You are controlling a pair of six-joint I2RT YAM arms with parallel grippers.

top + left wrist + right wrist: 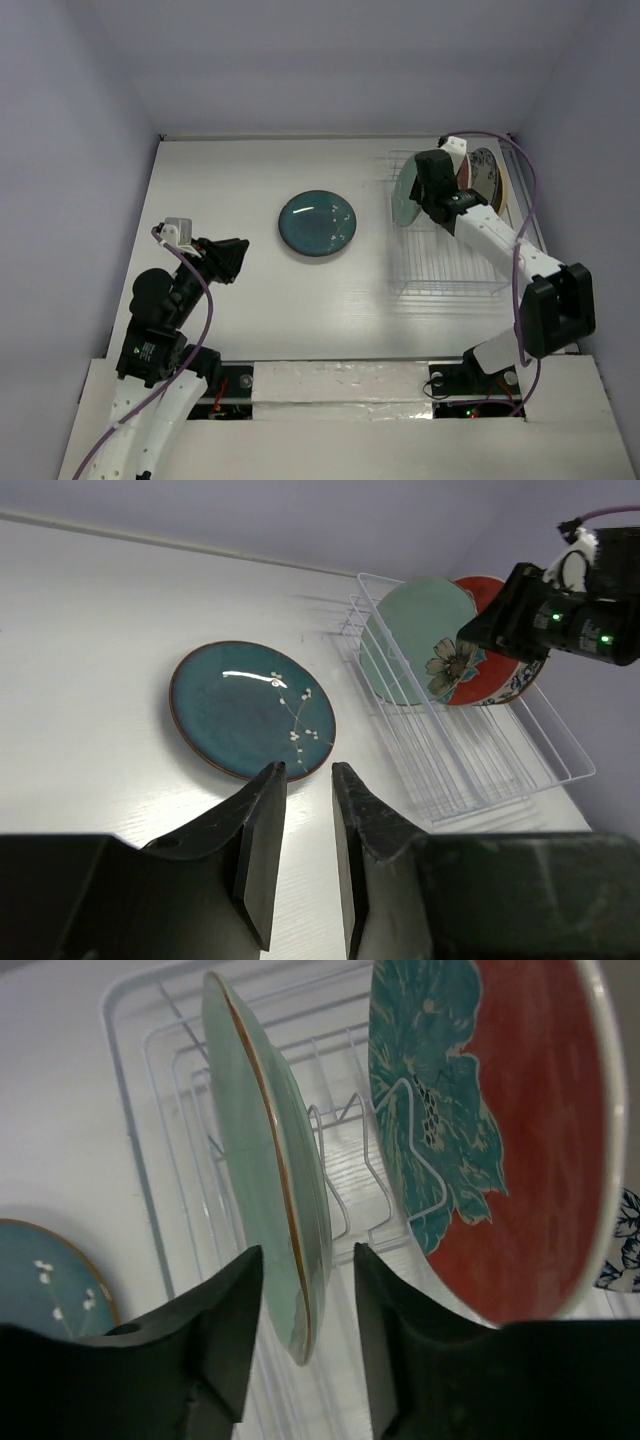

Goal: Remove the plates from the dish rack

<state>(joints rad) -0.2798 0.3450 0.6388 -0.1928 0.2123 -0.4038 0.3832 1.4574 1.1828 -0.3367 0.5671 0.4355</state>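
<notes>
At two o'clock in the rack (450, 270), the right claw (305, 1260) straddles the mint plate (270, 1160) at its edge, jaws spread. The teal plate (318, 223) lies flat mid-worktop (250, 180), room all around; the left claw (308, 775) at eight o'clock is slightly parted, empty.

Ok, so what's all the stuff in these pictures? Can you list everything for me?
Table: 1, white.
Teal plate: 1, dark teal with tiny white flowers, flat on the table.
Dish rack: 1, white wire, right side of the table.
Green plate: 1, pale mint, standing in the rack.
Red plate: 1, red with a teal flower, standing in the rack beside the green one.
Blue-patterned plate: 1, white and blue, only an edge shows past the red one.
Left gripper: 1, black, open, empty, near the teal plate.
Right gripper: 1, black, open, fingers either side of the green plate's rim.
</notes>
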